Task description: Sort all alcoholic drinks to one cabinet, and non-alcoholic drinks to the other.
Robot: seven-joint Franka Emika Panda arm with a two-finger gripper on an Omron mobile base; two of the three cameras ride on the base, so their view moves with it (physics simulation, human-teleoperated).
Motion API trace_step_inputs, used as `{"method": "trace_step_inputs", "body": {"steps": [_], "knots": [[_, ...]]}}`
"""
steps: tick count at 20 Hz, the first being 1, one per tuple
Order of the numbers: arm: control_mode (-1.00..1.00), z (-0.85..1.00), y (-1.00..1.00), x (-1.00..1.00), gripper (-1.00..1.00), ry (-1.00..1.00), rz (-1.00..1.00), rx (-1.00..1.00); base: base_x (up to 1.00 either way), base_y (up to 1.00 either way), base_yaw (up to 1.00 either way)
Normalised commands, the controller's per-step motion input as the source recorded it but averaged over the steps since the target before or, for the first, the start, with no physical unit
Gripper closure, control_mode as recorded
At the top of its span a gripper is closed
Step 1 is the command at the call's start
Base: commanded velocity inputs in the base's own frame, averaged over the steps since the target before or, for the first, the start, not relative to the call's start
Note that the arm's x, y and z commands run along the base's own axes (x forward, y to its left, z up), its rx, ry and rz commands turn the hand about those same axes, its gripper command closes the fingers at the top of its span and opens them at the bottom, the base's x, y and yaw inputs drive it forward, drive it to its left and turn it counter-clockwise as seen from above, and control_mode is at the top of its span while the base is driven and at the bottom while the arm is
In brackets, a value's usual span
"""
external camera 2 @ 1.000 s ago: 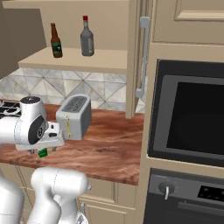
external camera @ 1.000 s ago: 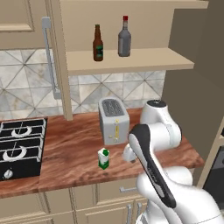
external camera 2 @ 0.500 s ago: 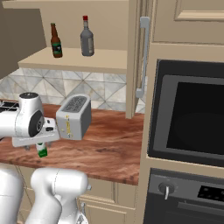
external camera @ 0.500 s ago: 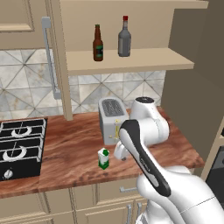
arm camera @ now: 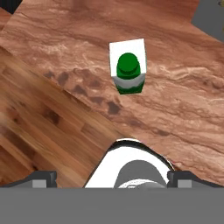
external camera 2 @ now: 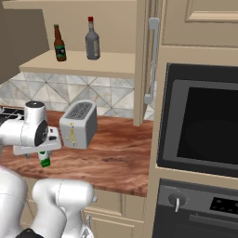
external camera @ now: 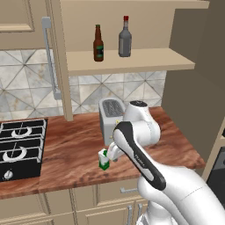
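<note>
Directly below and slightly ahead of the tool (arm camera: 112, 177), the green-and-white carton (arm camera: 128, 70) stands upright on the counter (arm camera: 175, 109), its long axis vertical. Tool jaws stand fully apart, holding nothing, so a descent toward the carton comes next.

Polished wood counter (external camera: 74, 149); brushed-metal toaster (external camera: 110, 117)

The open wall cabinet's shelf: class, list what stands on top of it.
On the shelf stand a brown beer bottle and, beside it, a grey bottle with a red cap, both upright. The shelf's far left end is hidden behind the open door.
</note>
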Motion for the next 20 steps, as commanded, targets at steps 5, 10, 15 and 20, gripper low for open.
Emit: {"method": "trace_step_inputs", "body": {"steps": [5, 10, 15, 20], "knots": [[-1.0, -0.18, 0.17, 0.15, -1.0, 0.0, 0.0, 0.05, 0.0, 0.0, 0.0], [-1.0, -0.22, 0.22, 0.12, -1.0, 0.0, 0.0, 0.04, 0.0, 0.0, 0.0], [-1.0, -0.26, 0.22, 0.24, -1.0, 0.0, 0.0, 0.0, 0.0, 0.0, 0.0], [-1.0, -0.21, 0.09, 0.35, -1.0, -0.02, 0.0, 0.0, 0.0, 0.0, 0.0]]}}
